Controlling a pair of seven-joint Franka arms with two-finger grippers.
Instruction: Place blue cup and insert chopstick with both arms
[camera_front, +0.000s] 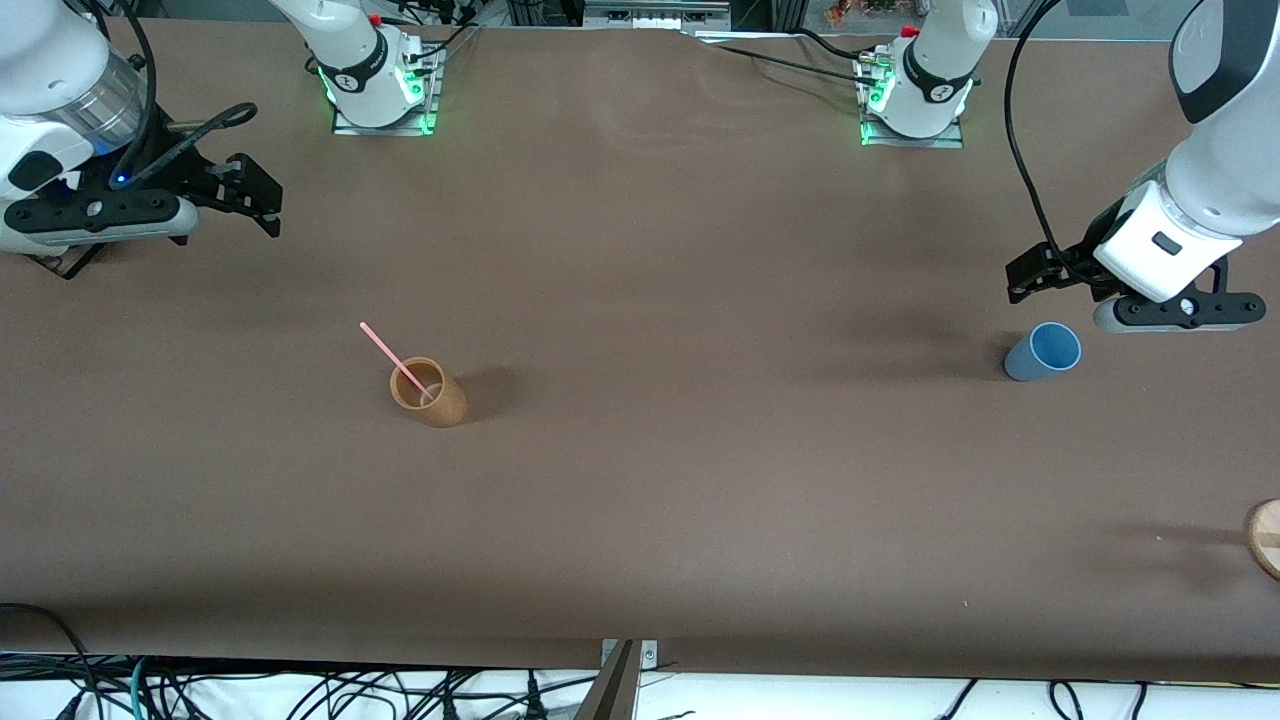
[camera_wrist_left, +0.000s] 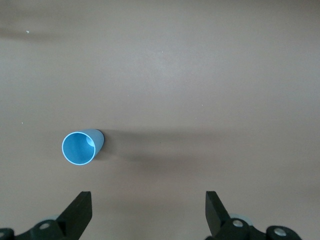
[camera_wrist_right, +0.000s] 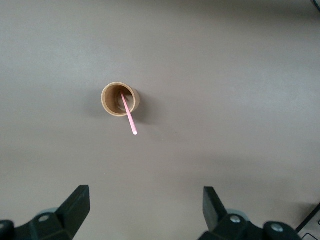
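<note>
The blue cup (camera_front: 1043, 352) stands upright on the brown table toward the left arm's end; it also shows in the left wrist view (camera_wrist_left: 81, 147). My left gripper (camera_front: 1022, 280) hangs open and empty over the table just beside the cup, its fingers wide apart in its wrist view (camera_wrist_left: 148, 210). The pink chopstick (camera_front: 392, 360) leans in a tan cup (camera_front: 428, 392) toward the right arm's end; both show in the right wrist view, the chopstick (camera_wrist_right: 129, 116) in the tan cup (camera_wrist_right: 120, 99). My right gripper (camera_front: 262, 195) is open and empty, high over the table (camera_wrist_right: 145, 207).
A round wooden piece (camera_front: 1267, 537) lies at the left arm's end of the table, nearer to the front camera than the blue cup. Cables (camera_front: 330, 695) hang below the table's front edge. The arm bases (camera_front: 380, 85) stand along the top edge.
</note>
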